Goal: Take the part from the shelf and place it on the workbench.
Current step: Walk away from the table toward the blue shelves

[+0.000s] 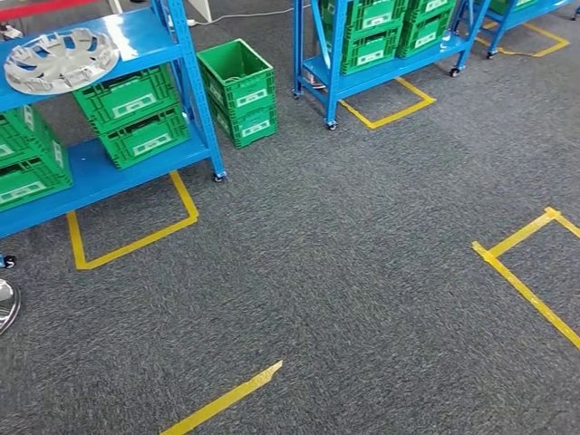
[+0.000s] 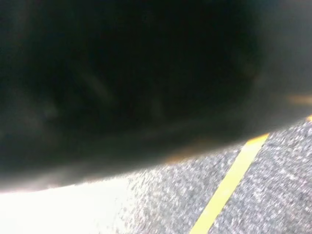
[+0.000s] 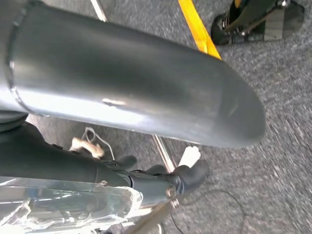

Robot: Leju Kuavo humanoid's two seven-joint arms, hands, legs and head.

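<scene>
Yellow tape (image 1: 226, 399) lies nearest on the grey floor (image 1: 355, 272), marking spots. The silver part (image 1: 62, 59) rests flat on the blue shelf (image 1: 137, 36), upper left, easy to lift. The right hand (image 3: 154, 183) hangs low; I cannot tell if it grips anything.

Your head view cuts the blue shelf (image 1: 147, 36) at the left and top edges, along with the green crates (image 1: 27, 168) on its lower level. A silver rim (image 1: 6, 304) at the left edge is mostly cropped. Your left wrist view is largely a dark blur. In the right wrist view, the right hand (image 3: 158, 183) has dark fingers against a shiny part (image 3: 66, 204) cut by the edge; its grip is unclear.
</scene>
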